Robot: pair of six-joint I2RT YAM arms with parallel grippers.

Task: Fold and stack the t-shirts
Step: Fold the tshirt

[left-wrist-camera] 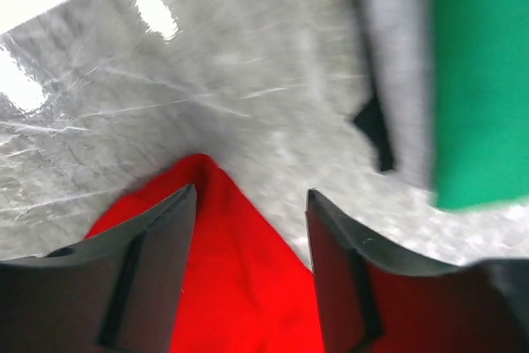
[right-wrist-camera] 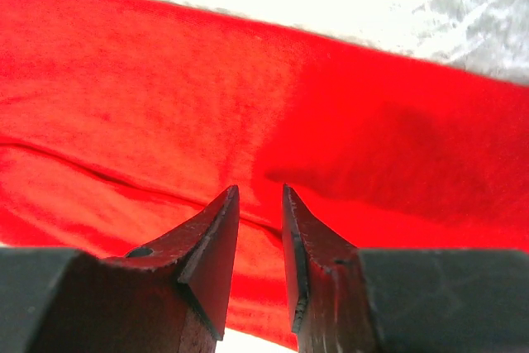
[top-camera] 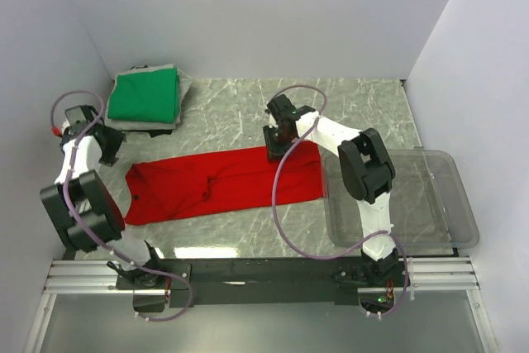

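1. Left gripper: jaws wide and empty. A corner of the red t-shirt lies flat on the table, under and between the fingers. Risk: closing too high grabs air, and going too low scrapes the top.
2. Green t-shirt: folded at back left, sitting on a grey cloth, near the left gripper. Risk: a wide swing snags it and undoes the fold.
3. Red t-shirt: a long band across mid-table, wrinkled around the middle. Risk: folding it as it lies locks the creases in and gives a lopsided stack.
4. Right gripper: at the band's far edge, towards the right end. Jaws narrow with a small gap at the tips; can't tell if cloth is pinched. Risk: a pull from one end only skews the band.
5. Clear plastic bin: at right, its near-left rim just beside the shirt's end. Risk: the hem catches on the rim.
6. Table is a glossy grey marble pattern with glare patches, probably slick, so cloth may slide. Plain pale walls on three sides.
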